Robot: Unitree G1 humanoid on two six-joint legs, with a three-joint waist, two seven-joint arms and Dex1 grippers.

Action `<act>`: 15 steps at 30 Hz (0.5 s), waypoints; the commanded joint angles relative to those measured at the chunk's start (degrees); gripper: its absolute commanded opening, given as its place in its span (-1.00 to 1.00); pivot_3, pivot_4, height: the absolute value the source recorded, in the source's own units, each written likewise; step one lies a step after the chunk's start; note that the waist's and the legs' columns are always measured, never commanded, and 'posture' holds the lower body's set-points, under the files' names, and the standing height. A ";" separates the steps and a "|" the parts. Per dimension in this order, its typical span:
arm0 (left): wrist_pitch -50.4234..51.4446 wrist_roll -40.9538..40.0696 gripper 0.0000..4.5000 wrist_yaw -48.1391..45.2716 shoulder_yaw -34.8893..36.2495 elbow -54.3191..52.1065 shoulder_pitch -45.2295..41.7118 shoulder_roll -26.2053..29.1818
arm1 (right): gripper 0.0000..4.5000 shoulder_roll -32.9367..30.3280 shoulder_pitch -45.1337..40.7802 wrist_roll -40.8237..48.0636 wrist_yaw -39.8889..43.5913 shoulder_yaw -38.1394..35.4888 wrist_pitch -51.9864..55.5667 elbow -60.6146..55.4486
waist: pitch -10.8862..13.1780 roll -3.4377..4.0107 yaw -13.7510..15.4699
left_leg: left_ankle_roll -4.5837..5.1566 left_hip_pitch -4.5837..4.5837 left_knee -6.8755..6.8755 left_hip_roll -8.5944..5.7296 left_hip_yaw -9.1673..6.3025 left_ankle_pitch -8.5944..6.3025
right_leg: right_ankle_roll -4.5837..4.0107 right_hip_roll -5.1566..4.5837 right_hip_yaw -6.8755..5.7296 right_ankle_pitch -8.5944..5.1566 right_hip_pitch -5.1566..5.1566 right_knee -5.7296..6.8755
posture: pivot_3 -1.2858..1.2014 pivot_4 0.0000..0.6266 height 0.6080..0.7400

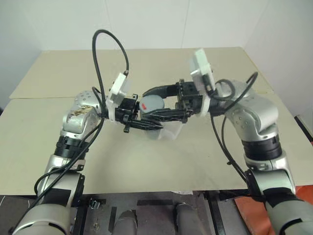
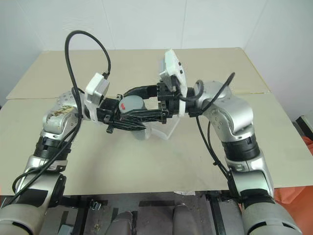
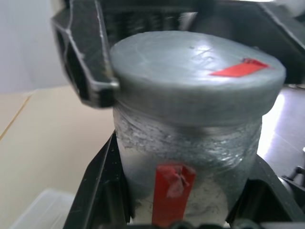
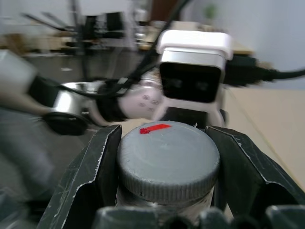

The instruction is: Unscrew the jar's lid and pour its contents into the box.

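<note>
The jar (image 3: 190, 157), silvery with a red label, hangs roughly upright in mid-air over the table. My left gripper (image 1: 144, 119) reaches in from the left and is shut on the jar's body below the cap. The grey lid (image 1: 152, 103), with a red mark on top, sits on the jar. My right gripper (image 4: 164, 136) comes from the right and is shut on the lid, one black finger on each side. The clear plastic box (image 1: 171, 130) rests on the table just under and to the right of the jar. The contents are hidden inside.
The beige table (image 1: 146, 161) stretches wide around the box, with its front edge near me and a seam running across its back part. Black cables (image 1: 110, 41) loop above both wrists. A white wall stands behind the table.
</note>
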 commanded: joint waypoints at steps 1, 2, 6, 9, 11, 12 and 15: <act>0.08 -4.74 -0.14 -2.35 -0.42 -4.51 0.22 1.91 | 0.22 0.81 -3.70 -0.49 8.86 -0.46 -4.94 6.60 | 0.00 0.00 -0.24 | 0.00 0.00 -0.01 0.00 0.00 0.00 | 0.00 0.00 0.00 0.00 0.00 0.01 | 0.03 -0.52 1.00; 0.03 -4.80 -0.14 -2.35 -0.66 -4.67 0.15 1.83 | 0.22 1.56 -4.61 -1.11 9.54 -0.19 -5.52 8.31 | 0.00 0.01 -0.39 | 0.00 0.00 0.00 0.00 0.00 0.00 | 0.00 0.00 0.00 0.00 -0.01 0.02 | 0.03 -0.52 1.00; -0.65 -4.06 -0.14 -2.35 -1.14 -4.16 0.02 1.24 | 0.22 3.60 -5.69 -4.86 10.31 1.09 -8.65 11.96 | 0.01 0.01 -1.03 | -0.02 0.00 0.00 0.00 -0.02 0.01 | 0.00 0.00 0.00 0.00 -0.02 0.08 | 0.03 -0.52 1.00; -0.65 -2.78 -0.14 -2.35 -0.57 -3.17 0.16 0.96 | 0.80 3.85 -4.75 -6.40 8.37 0.44 -9.17 11.36 | 0.01 0.02 -1.10 | -0.09 -0.02 0.00 0.00 -0.04 0.05 | 0.00 0.00 -0.02 0.00 -0.02 0.11 | 0.03 -0.52 1.00; -0.32 -2.10 -0.14 -1.91 0.01 -2.64 0.60 1.11 | 0.99 3.33 -3.45 -6.31 6.44 -0.95 -8.33 9.45 | 0.01 0.02 -1.14 | -0.17 -0.02 0.00 -0.01 -0.04 0.10 | 0.00 0.00 -0.02 0.00 -0.03 0.13 | 0.03 -0.52 1.00; 0.00 -1.70 -0.14 -1.25 0.27 -2.26 0.89 1.25 | 0.99 2.66 -2.38 -6.01 5.47 -1.87 -7.83 7.92 | 0.01 0.02 -1.13 | -0.17 -0.02 0.00 -0.01 -0.05 0.10 | 0.00 0.00 -0.02 0.00 -0.03 0.12 | 0.03 -0.52 1.00; 0.37 0.09 -0.14 1.89 1.20 -0.73 1.38 1.49 | 0.99 -0.25 1.87 -4.81 1.67 -5.28 -6.30 2.08 | 0.01 0.01 -0.96 | -0.16 -0.03 0.00 -0.01 -0.06 0.09 | 0.00 0.00 -0.02 0.00 -0.02 0.12 | 0.03 -0.52 1.00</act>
